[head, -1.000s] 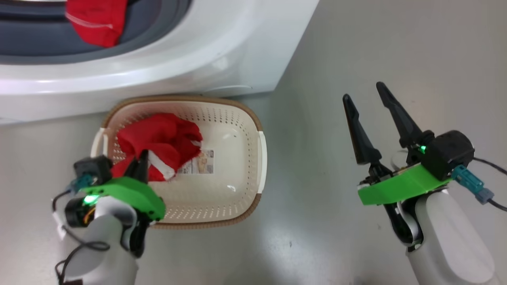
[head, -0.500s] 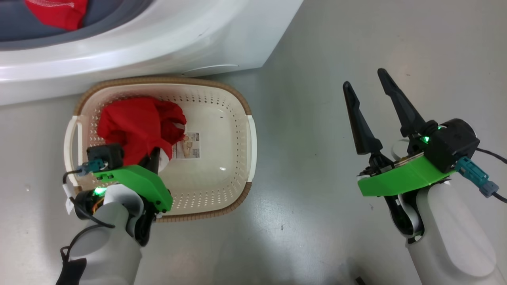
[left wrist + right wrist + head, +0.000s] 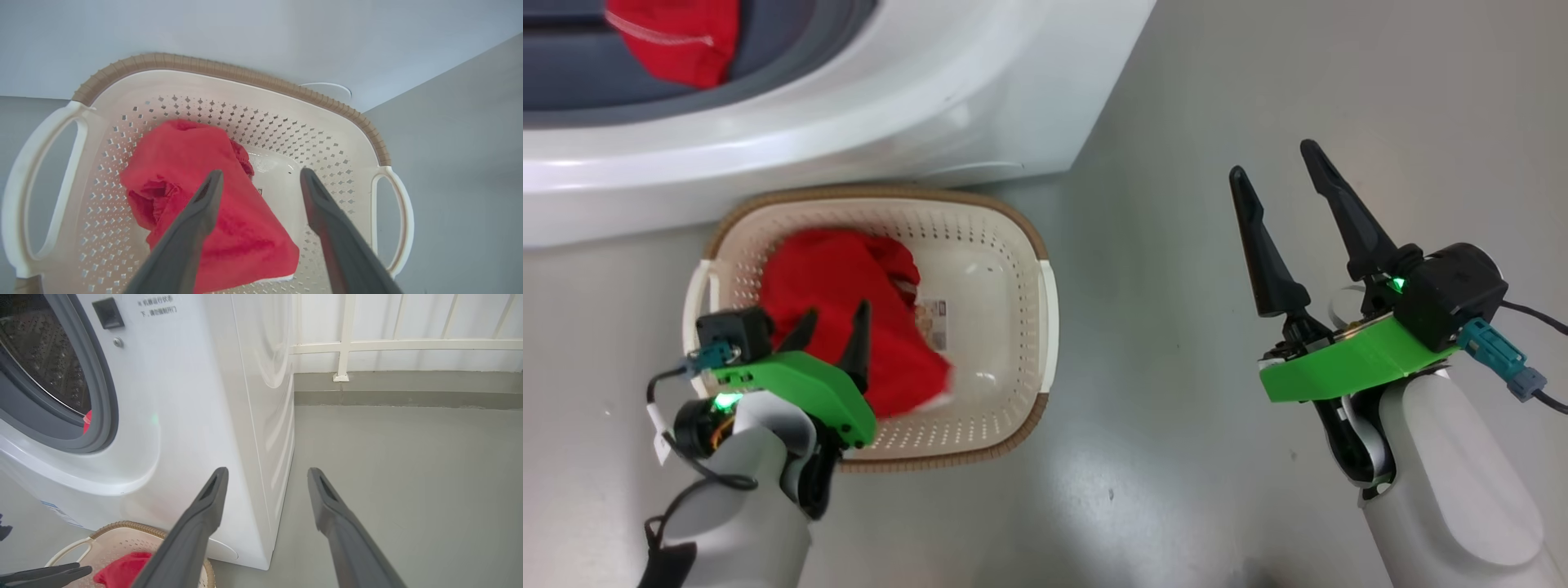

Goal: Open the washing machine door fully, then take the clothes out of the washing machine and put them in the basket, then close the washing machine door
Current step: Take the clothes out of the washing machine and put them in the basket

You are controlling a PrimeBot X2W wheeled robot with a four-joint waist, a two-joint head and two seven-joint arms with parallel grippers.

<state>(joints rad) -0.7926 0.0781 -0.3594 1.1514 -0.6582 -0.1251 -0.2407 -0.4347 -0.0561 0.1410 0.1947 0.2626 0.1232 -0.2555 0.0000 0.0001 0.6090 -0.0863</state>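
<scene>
While left pincer (image 3: 836,309) gapes over clothes (image 3: 849,261) in basket (image 3: 1005,245), right pincer (image 3: 1272,160) spread, wrist view showing drum (image 3: 41,359).

washer (image 3: 849,122): cut by top and left edges of head view, drum mostly out of frame
drum cloth (image 3: 674,41): clipped at top edge; in right wrist view just a sliver behind the seal (image 3: 108,408)
basket (image 3: 980,237): near-left corner hidden behind left gripper (image 3: 835,314); left wrist view cuts its near rim
label (image 3: 931,314): half under the garment (image 3: 841,286), print unreadable
garment's near edge blurred
washer print (image 3: 155,306): too small to read
</scene>
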